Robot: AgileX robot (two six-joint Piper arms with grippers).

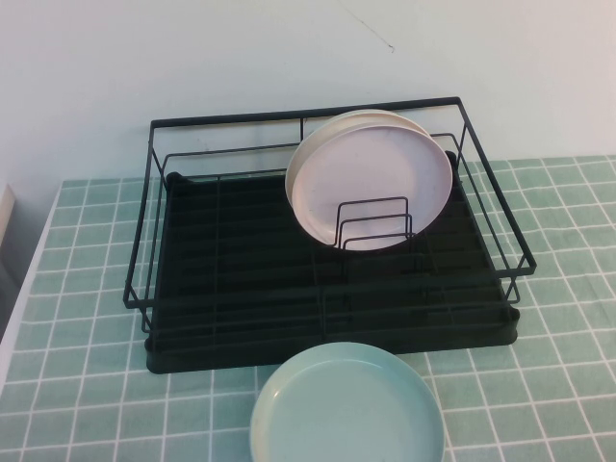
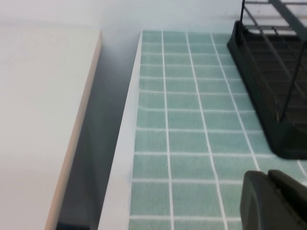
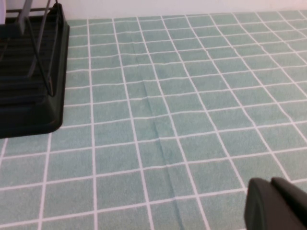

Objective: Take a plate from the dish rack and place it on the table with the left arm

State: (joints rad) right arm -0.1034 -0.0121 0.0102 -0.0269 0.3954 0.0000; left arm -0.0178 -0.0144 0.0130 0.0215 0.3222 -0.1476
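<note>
Nearest, a teal plate (image 1: 348, 404) lies before the dish rack (image 1: 241, 327), which holds the pink plate (image 1: 371, 183) upright against a cream plate (image 1: 385, 117); left gripper (image 2: 276, 201) and right gripper (image 3: 278, 203) hover apart from it over the table (image 3: 192, 96), fingers shut.

Light teal plate (image 1: 347, 404) flat on the tiles — just in front of the rack, cream-white plate (image 1: 339, 128) upright behind another plate, pale wall (image 1: 241, 58) behind

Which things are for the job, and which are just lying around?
For the job:
pink plate, upright in the rack
table
left tool, over the table's left side beside the rack

Lying about:
cream plate, behind the pink one
teal plate, on the table before the rack
right tool, over tiles beside the rack
</note>
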